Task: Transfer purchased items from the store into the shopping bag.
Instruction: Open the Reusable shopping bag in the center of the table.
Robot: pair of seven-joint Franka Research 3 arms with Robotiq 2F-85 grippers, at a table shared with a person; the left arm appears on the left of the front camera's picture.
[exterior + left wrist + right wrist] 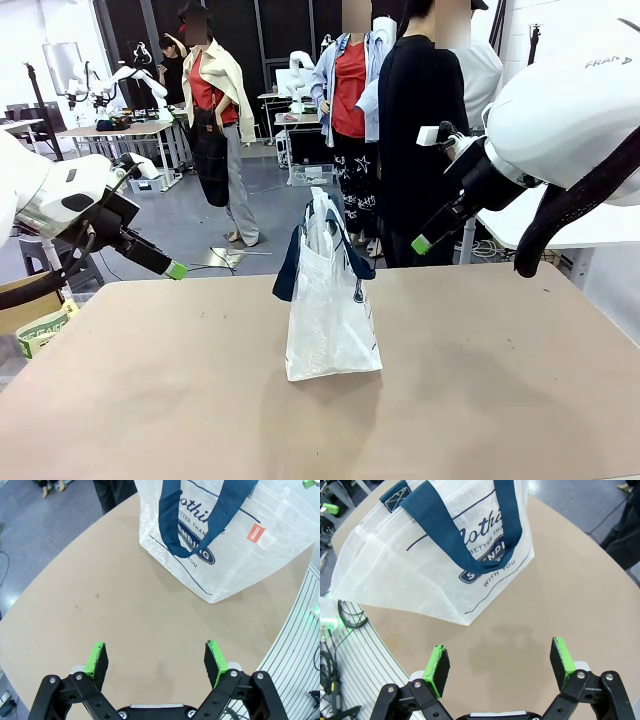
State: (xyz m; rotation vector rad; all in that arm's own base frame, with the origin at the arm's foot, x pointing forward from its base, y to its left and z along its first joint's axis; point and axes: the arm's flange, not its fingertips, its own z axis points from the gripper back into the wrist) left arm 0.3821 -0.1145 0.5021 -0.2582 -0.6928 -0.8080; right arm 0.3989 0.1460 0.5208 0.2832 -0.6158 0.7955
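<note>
The shopping bag [330, 320], translucent white with navy handles, stands upright in the middle of the brown table [480, 400]. My left gripper [176, 270] hovers above the table's far left corner, well clear of the bag. My right gripper [421, 243] hangs high at the far right, also apart from it. The left wrist view shows the bag [225, 545] with its navy oval logo ahead of my left gripper [157, 659], whose fingers stand wide with nothing between. In the right wrist view the bag [435, 555] lies beyond my right gripper [501, 661], which is open and holds nothing.
A person in dark clothes [420, 140] stands at the table's far edge behind the bag. A cardboard box with green tape [40, 325] sits off the left edge. Bare tabletop surrounds the bag on all sides.
</note>
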